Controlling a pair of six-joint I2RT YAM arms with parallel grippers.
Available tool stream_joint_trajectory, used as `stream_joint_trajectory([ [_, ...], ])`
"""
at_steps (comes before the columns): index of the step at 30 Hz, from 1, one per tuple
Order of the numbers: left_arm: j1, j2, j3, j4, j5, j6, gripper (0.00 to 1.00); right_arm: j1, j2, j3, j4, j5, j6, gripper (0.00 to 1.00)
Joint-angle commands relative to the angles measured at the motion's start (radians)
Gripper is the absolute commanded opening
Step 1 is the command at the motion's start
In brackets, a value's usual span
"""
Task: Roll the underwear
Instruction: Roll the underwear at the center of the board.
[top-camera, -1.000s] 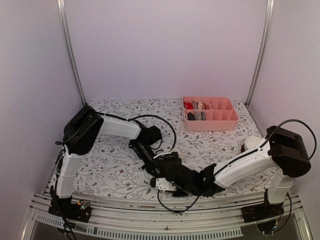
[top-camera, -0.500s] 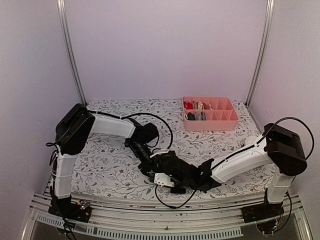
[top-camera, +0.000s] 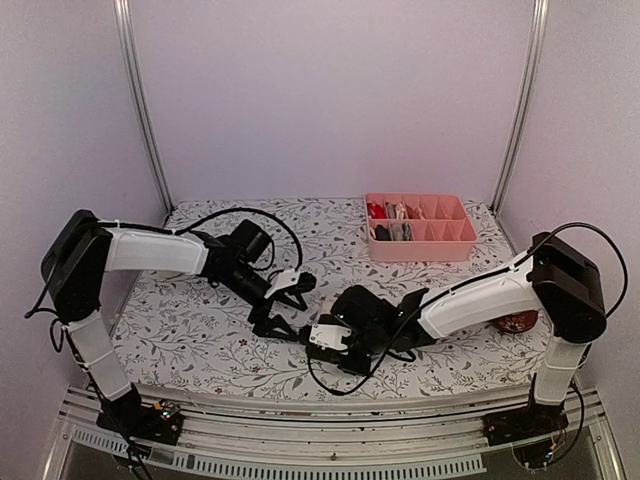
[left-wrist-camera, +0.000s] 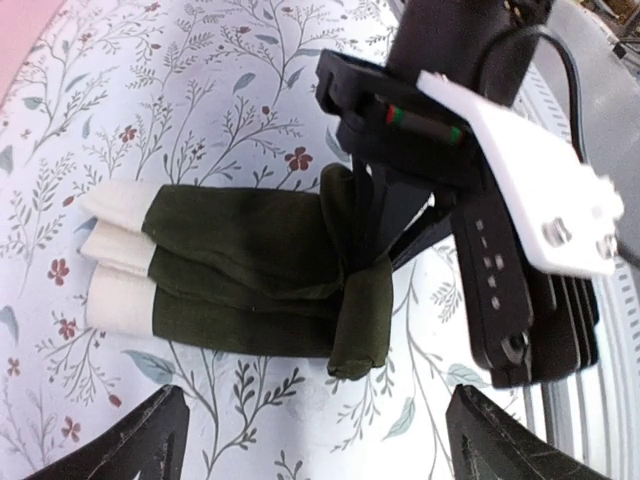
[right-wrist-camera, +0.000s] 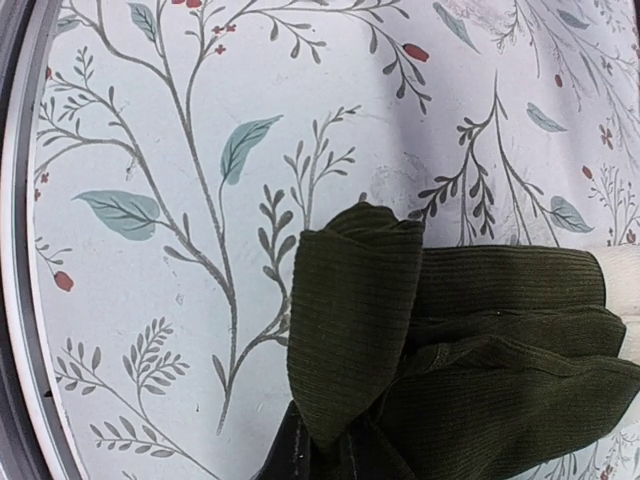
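Observation:
A dark olive underwear (left-wrist-camera: 240, 260) with a whitish waistband (left-wrist-camera: 115, 255) lies folded in a long strip on the flowered tablecloth near the front edge. My right gripper (right-wrist-camera: 330, 455) is shut on its folded end (right-wrist-camera: 355, 310); in the top view that gripper (top-camera: 328, 332) sits low over the cloth. My left gripper (top-camera: 283, 302) stands open just to the left, and its two fingertips (left-wrist-camera: 150, 440) are wide apart and clear of the cloth. A rust-red bowl (top-camera: 520, 322) peeks out behind the right arm at the far right.
A pink divided tray (top-camera: 455, 240) stands at the back right with several small garments in its left compartments. The table's metal front rail (top-camera: 330, 445) runs close below both grippers. Cables loop off both arms near the middle.
My left gripper has opened, let go of the olive underwear and drawn back to the left as its arm swung outward. My right gripper has shut on the cloth's end.

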Motion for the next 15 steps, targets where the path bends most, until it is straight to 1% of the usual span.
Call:
stream_joint_trajectory([
  [1,0.028,-0.091,-0.194,0.332,-0.034,0.049,0.91,-0.048,0.068,0.031,-0.186,-0.222,0.079,0.03],
  [5,0.022,-0.169,-0.323,0.536,-0.063,0.058,0.89,-0.096,0.103,0.074,-0.243,-0.337,0.116,0.03],
  [9,-0.022,-0.209,-0.391,0.580,-0.101,0.114,0.87,-0.151,0.127,0.103,-0.271,-0.508,0.137,0.03],
  [13,-0.120,-0.254,-0.513,0.718,-0.203,0.156,0.85,-0.202,0.131,0.124,-0.302,-0.655,0.146,0.03],
  [15,-0.168,-0.270,-0.564,0.792,-0.247,0.161,0.83,-0.214,0.134,0.138,-0.325,-0.705,0.141,0.03],
])
